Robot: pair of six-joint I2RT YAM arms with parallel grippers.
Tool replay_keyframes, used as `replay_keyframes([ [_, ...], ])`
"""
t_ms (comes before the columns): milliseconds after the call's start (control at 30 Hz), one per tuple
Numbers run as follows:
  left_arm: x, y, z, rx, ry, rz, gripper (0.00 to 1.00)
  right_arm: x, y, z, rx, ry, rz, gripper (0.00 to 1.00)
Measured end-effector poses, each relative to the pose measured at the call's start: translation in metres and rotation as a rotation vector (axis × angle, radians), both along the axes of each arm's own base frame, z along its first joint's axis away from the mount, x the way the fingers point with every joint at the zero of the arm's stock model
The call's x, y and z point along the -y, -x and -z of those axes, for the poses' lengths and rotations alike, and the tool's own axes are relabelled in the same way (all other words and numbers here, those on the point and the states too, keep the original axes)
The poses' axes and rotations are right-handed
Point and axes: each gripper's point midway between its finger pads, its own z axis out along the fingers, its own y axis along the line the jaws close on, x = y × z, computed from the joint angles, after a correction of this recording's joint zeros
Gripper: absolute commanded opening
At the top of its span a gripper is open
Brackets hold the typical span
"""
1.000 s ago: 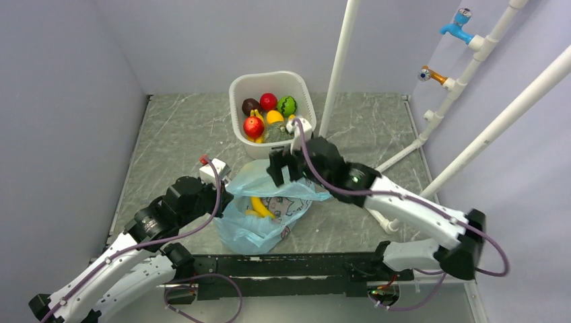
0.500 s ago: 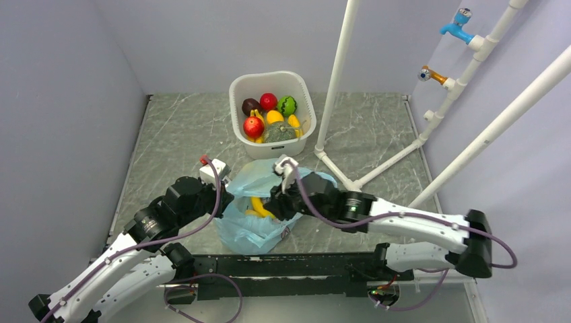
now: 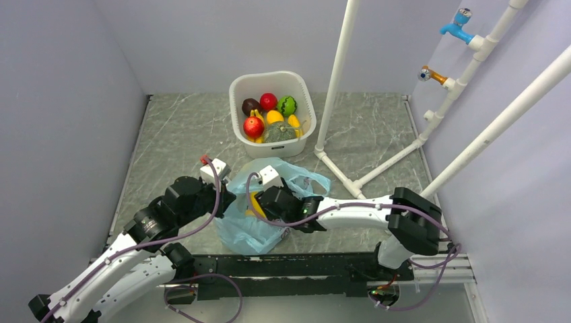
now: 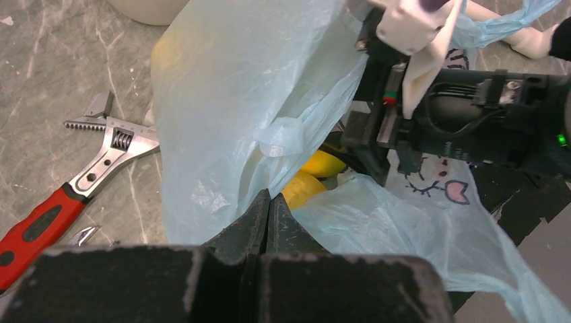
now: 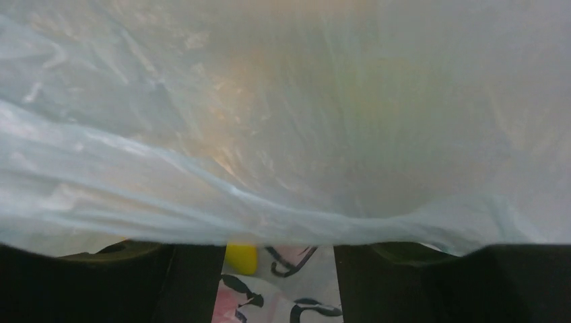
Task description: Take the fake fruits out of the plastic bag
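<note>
The light-blue plastic bag [image 3: 252, 232] lies near the table's front edge, its mouth held up. My left gripper [image 3: 227, 199] is shut on the bag's left rim; in the left wrist view the jaws [image 4: 269, 202] pinch the film [image 4: 222, 134]. A yellow banana [image 3: 255, 204] lies inside, and yellow fruit [image 4: 306, 185] shows just beyond the left jaws. My right gripper [image 3: 261, 202] reaches into the bag mouth. In the right wrist view it [image 5: 279, 269] is open, with bag film [image 5: 283, 134] draped over it and a bit of yellow fruit [image 5: 241, 258] between the fingers.
A white basket [image 3: 269, 75] at the back holds several fruits, among them a red apple [image 3: 254, 126]. A white pipe frame [image 3: 334, 87] stands to its right, with taps on the right wall. A red-handled wrench [image 4: 67, 195] lies left of the bag.
My right arm has swung from beside the basket down and left, and its gripper has gone into the bag mouth. The left gripper has kept its hold on the bag.
</note>
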Motion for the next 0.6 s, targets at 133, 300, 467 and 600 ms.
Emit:
replay_keyframes([
  [133, 0.002, 0.001, 0.0, -0.004, 0.002, 0.011, 0.0, -0.015, -0.004, -0.003, 0.019, -0.047, -0.021, 0.78],
  [300, 0.004, 0.002, 0.003, -0.015, -0.004, 0.022, 0.0, -0.049, 0.009, -0.008, -0.027, -0.138, -0.152, 0.83],
  [467, 0.004, 0.002, 0.003, -0.017, -0.003, 0.025, 0.0, -0.065, 0.026, 0.016, -0.085, -0.109, -0.272, 0.97],
  [600, 0.004, 0.002, 0.003, -0.017, -0.004, 0.025, 0.0, -0.063, 0.034, 0.023, -0.09, -0.095, -0.32, 0.99],
])
